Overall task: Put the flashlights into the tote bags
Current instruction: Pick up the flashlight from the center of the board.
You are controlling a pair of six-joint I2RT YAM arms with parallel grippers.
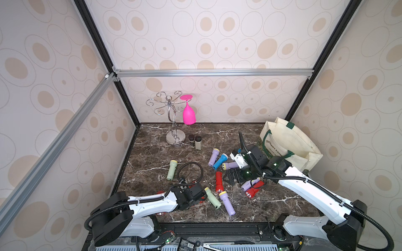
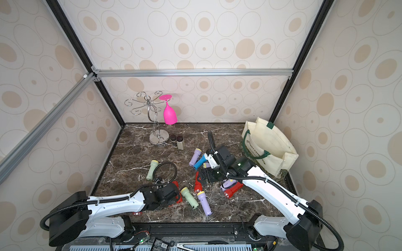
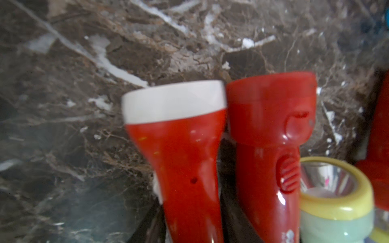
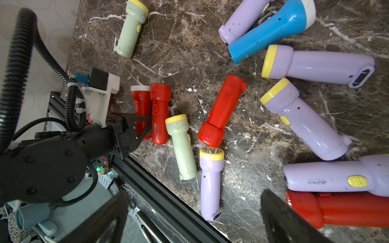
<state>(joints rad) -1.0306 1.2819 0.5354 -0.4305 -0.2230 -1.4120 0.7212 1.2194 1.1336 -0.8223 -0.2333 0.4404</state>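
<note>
Our left pincer (image 4: 147,123) is squeezed tight on a red flashlight with a white head (image 4: 139,98). It lies on the counter (image 1: 152,156), near the front edge. A second red flashlight (image 4: 160,109) lies right beside it, touching it. Our right pincer (image 4: 194,193) hangs over the middle of the counter with its two sides far apart, and it holds nothing. Around it lie lilac flashlights (image 4: 305,120) and a blue flashlight (image 1: 220,161). A green flashlight (image 1: 171,170) lies alone, further left. The cream tote bag (image 1: 291,139) with green handles stands in the far right corner.
</note>
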